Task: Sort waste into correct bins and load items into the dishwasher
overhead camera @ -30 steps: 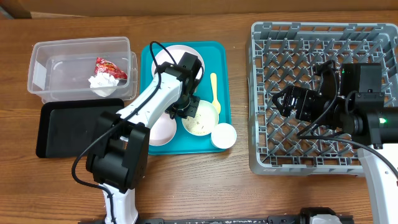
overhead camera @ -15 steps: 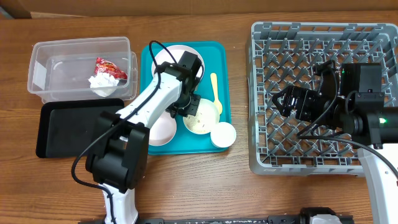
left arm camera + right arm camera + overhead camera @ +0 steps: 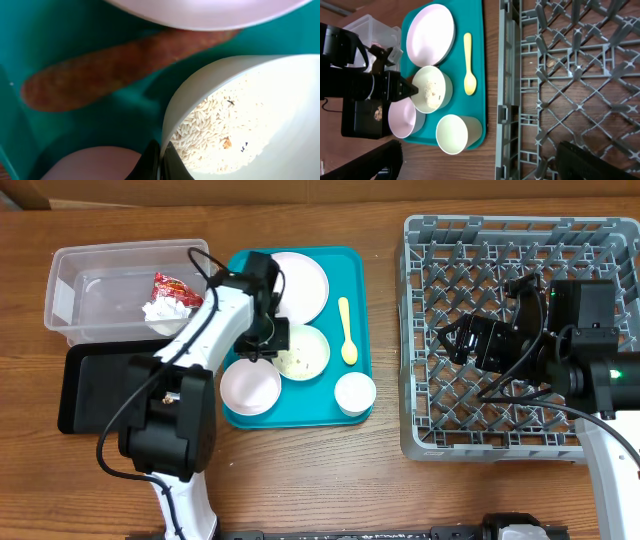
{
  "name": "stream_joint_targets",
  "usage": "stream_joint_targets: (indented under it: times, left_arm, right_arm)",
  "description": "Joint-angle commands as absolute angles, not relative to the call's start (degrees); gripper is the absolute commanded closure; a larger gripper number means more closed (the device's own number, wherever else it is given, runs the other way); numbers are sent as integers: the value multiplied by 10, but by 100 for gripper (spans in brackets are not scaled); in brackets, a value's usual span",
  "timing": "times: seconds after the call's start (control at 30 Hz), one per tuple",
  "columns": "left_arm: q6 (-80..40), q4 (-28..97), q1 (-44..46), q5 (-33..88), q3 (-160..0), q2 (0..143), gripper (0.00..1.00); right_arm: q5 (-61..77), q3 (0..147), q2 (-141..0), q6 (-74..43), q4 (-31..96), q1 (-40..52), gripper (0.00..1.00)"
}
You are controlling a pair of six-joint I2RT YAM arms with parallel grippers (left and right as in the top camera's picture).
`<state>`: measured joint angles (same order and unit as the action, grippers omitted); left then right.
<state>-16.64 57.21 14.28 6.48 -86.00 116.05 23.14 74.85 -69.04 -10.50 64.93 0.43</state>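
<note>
Though crowded, left gripper [image 3: 160, 161] on bowl [image 3: 250, 115] rim

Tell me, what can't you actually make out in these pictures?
Orange-brown streak on the teal tray, left wrist view: too blurred to identify.
Black tray, overhead: its right end is hidden under the left arm.
Right pincer: in the right wrist view its fingers are blurred and cut by the bottom edge.

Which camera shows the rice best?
The left wrist view: the rice is seen up close, so single grains show inside the bowl. Overhead shows only tiny specks in it; the right wrist view shows a small pale clump.
</note>
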Motion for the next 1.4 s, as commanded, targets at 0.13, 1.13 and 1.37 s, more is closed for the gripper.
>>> stream_joint_targets:
  times: [0.13, 1.13, 1.37]
  left_arm:
    - [-179, 574, 150, 74, -868, 1169, 89]
    - [-171, 847, 58, 44, -1315, 1169, 23]
    - [-163, 862, 54, 43, -1323, 1169, 25]
  right_arm:
    - [232, 765, -718, -132, 586, 29, 4]
    - [157, 765, -1082, -286, 272, 290, 44]
    - [141, 765, -1094, -288, 272, 299, 44]
